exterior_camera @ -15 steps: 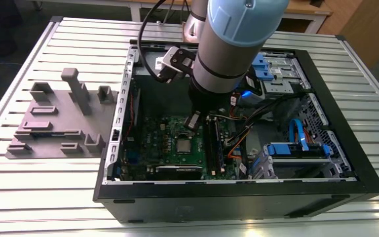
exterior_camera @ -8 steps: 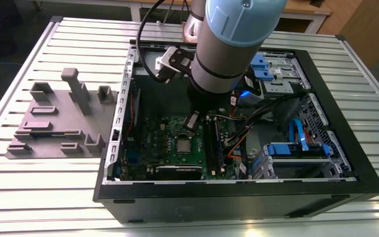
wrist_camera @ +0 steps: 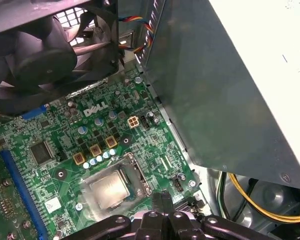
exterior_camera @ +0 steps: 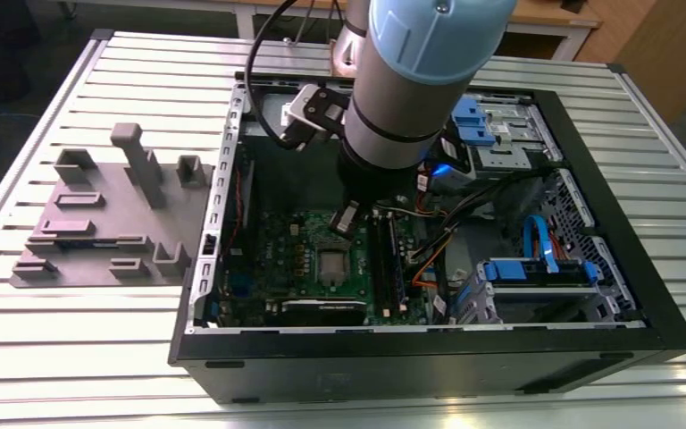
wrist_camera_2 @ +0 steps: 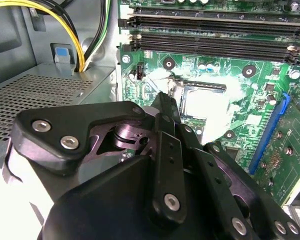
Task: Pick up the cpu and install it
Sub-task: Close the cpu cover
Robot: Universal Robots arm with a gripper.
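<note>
The cpu (wrist_camera_2: 200, 103) (wrist_camera: 109, 189), a small square chip with a pale silvery top, lies flat in the socket on the green motherboard (wrist_camera: 50, 130). In the exterior view the socket (exterior_camera: 333, 265) sits in the middle of the board inside the open computer case (exterior_camera: 439, 357). My gripper (exterior_camera: 346, 219) hangs just above the board, beside the socket and a short way off the chip. Both wrist views show its black fingers (wrist_camera_2: 166, 102) (wrist_camera: 162, 201) pressed together with nothing between them.
A grey power supply box (wrist_camera: 230, 90) and a black fan (wrist_camera: 40, 55) stand close around the socket. Memory slots (wrist_camera_2: 215, 30) run along one side, with yellow cables (wrist_camera_2: 76, 40) nearby. Grey plastic fixture blocks (exterior_camera: 104, 223) sit on the slatted table at the exterior view's left.
</note>
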